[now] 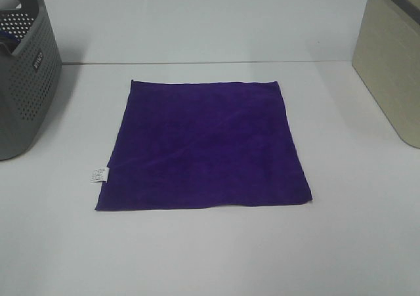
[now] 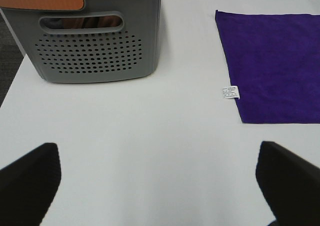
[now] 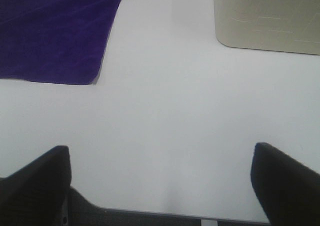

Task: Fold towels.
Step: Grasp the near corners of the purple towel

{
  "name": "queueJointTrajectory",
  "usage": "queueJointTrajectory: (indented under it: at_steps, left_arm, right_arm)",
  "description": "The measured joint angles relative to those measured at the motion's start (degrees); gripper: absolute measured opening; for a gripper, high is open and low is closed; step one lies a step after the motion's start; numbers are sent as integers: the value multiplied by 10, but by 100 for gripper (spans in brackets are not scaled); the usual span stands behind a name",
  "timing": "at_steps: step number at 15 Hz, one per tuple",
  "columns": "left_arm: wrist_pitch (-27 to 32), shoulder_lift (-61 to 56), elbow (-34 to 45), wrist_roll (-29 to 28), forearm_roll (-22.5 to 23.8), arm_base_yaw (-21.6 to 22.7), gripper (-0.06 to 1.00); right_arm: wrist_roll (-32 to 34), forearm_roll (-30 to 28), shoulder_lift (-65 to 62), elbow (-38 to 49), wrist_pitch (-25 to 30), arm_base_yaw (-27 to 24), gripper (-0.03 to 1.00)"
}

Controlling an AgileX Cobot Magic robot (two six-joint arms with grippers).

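Exterior high view: the purple towel (image 1: 203, 145) lies flat and unfolded on the white table (image 1: 210, 256), near the grey perforated basket (image 1: 23, 79), with its white care tag (image 1: 99, 175) on the edge facing that basket. A beige bin (image 1: 390, 60) stands beyond the towel from the basket. The left pincer (image 2: 159, 186) hangs spread wide and empty near the basket; the right pincer (image 3: 160, 186), likewise spread and empty, is well apart from it.

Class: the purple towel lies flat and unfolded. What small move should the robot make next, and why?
Probably bring the left gripper to the towel's near corner beside the tag. The towel lies flat, not yet folded, and both the left gripper and the right gripper hang open over the table short of it, holding nothing.
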Motion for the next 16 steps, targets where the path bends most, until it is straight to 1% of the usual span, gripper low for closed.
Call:
queueJointTrajectory:
  at_steps: [3, 16]
  left_arm:
    - [0, 0, 0, 0, 0, 0, 99]
    - [0, 0, 0, 0, 0, 0, 99]
  right_arm:
    - [0, 0, 0, 0, 0, 0, 96]
    - [0, 4, 0, 0, 0, 0, 96]
